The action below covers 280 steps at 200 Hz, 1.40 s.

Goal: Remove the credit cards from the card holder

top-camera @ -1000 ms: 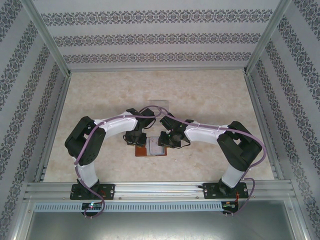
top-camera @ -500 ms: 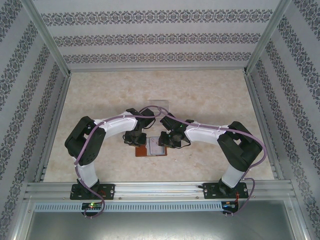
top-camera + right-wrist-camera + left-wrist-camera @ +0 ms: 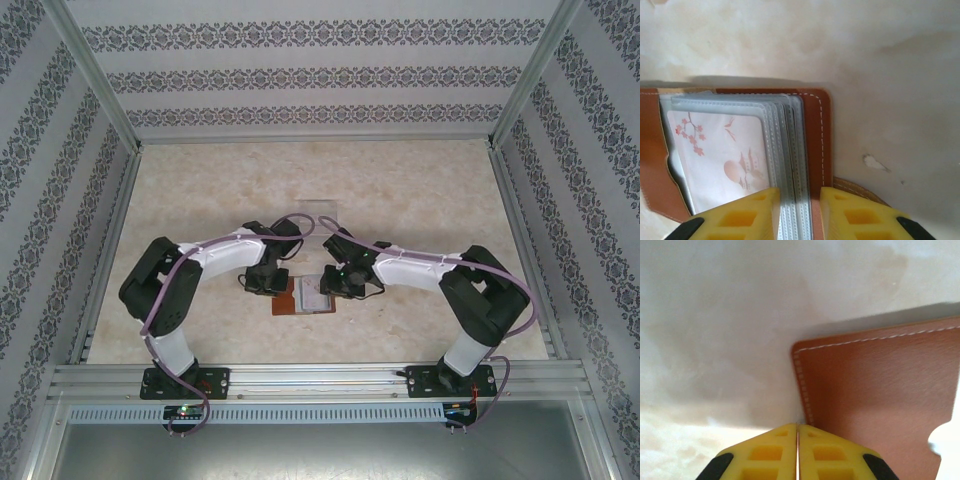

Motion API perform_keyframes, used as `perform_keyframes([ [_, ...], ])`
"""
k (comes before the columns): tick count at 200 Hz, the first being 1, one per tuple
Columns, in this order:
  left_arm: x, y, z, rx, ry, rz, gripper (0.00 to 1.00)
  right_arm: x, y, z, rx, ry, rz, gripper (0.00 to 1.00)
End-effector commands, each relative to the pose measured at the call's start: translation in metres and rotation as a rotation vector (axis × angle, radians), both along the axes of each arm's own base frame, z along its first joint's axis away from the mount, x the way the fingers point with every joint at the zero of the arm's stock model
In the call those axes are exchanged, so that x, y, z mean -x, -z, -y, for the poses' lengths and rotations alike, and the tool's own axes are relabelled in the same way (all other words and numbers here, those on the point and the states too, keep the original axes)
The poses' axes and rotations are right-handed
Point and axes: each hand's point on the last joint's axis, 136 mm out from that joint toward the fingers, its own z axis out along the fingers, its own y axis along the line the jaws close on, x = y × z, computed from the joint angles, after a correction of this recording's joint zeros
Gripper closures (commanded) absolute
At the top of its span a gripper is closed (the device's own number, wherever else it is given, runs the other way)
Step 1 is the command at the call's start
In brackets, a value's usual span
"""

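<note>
Card holder open on the counter, some cards already out.
It lies midway between my arms, near the front edge. A printed credit card sits inside the front clear sleeve and I see others lying free behind the holder, so I judge some pulls are done. My right pincer clamps the sleeve stack and cover edge. My left pincer is pressed together at the cover's corner.

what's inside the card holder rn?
Open card holder holds a stack of clear plastic sleeves; the top one shows a pale card printed with pink blossoms and a pagoda. Lower sleeves are covered, so more cards can't be confirmed.
</note>
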Motion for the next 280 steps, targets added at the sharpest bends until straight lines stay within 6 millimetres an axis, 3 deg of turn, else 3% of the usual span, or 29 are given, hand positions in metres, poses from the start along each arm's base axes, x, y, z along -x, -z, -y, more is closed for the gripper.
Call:
perform_keyframes([
  [1,-0.013,-0.026,0.008,0.127,-0.056,0.081,0.88,0.01,0.003,0.022,0.058,0.03,-0.024,0.71],
  [50,-0.025,-0.069,0.041,0.413,-0.112,0.147,0.84,0.007,-0.013,0.016,-0.012,0.052,0.012,0.71],
  [84,-0.028,-0.083,0.064,0.548,-0.129,0.144,0.83,0.005,-0.022,0.019,-0.025,0.059,0.049,0.7],
  [148,-0.031,-0.06,0.087,0.681,-0.144,0.102,0.83,0.002,-0.013,0.018,-0.028,0.049,0.05,0.69],
  [280,-0.015,-0.018,0.088,0.709,-0.152,0.028,0.77,-0.003,0.0,0.003,-0.065,0.022,0.032,0.69],
])
